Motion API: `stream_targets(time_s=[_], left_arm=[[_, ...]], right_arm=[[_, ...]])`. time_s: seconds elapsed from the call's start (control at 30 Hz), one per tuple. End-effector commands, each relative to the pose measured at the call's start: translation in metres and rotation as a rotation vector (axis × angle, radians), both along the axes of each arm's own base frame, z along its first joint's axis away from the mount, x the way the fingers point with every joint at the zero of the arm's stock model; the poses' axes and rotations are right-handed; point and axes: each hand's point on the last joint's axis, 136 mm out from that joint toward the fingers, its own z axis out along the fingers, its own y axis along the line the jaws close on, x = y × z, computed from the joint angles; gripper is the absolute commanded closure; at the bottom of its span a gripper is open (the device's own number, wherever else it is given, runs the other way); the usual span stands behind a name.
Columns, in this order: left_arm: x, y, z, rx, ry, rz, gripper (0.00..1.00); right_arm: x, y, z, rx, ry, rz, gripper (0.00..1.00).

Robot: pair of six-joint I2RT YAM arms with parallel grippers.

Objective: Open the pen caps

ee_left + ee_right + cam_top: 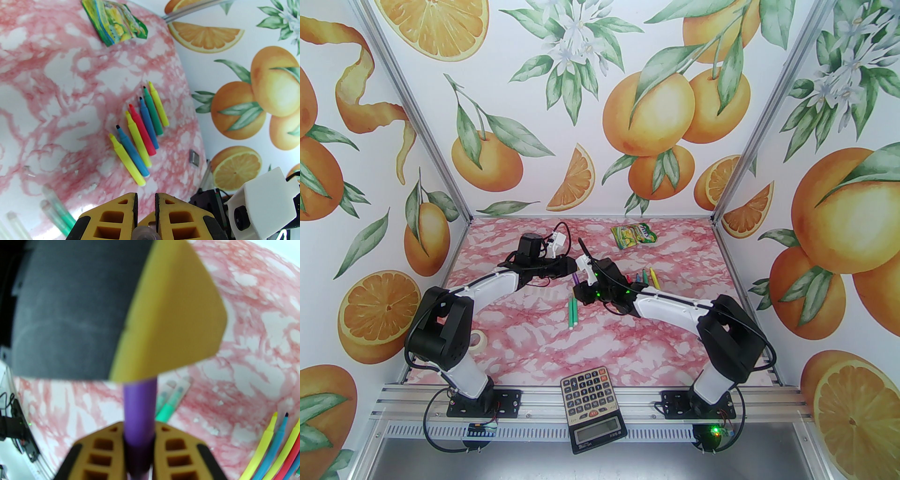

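Purple pen (575,277) was held in mid-air over table (525,337) centre, gripped at both ends. Near end of barrel was pinched by right gripper (139,427). Far end was taken by left gripper (145,199), fingers pressed almost together on translucent cap (145,232). Two green pens (573,313), caps on, were seen lying just nearer. Seven uncapped pens (140,131) were laid in row to right. Calculator (593,408) was placed at near edge, tape roll (480,338) near left, snack packet (633,235) far.
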Motion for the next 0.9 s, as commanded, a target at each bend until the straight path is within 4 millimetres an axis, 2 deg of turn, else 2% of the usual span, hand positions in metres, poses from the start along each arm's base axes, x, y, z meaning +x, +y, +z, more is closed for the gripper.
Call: stream_targets(time_s=[0.0,0.27,0.4,0.47,0.63,0.87], left_arm=[[0.025,0.02,0.028,-0.02,-0.076,0.088,1.0],[0.039,0.044,0.035,-0.033,-0.073,0.187,1.0],[0.042,0.053,0.037,-0.029,-0.072,0.208,1.0],[0.042,0.063,0.031,0.035,-0.07,0.229,1.0],[0.031,0.118,0.008,0.426,-0.063,0.333,1.0],[0.01,0.204,-0.017,0.731,0.019,0.494,1.0]], right_arm=[[-0.021,-0.016,-0.019,-0.067,0.031,0.037,0.96],[-0.035,-0.029,-0.027,-0.094,0.023,0.056,0.98],[-0.034,-0.036,-0.03,-0.115,0.011,0.037,0.98],[-0.03,-0.041,-0.032,-0.133,0.005,0.007,0.98],[-0.01,-0.06,-0.039,-0.223,-0.016,-0.126,0.96],[0.01,-0.076,-0.05,-0.334,-0.025,-0.243,0.94]])
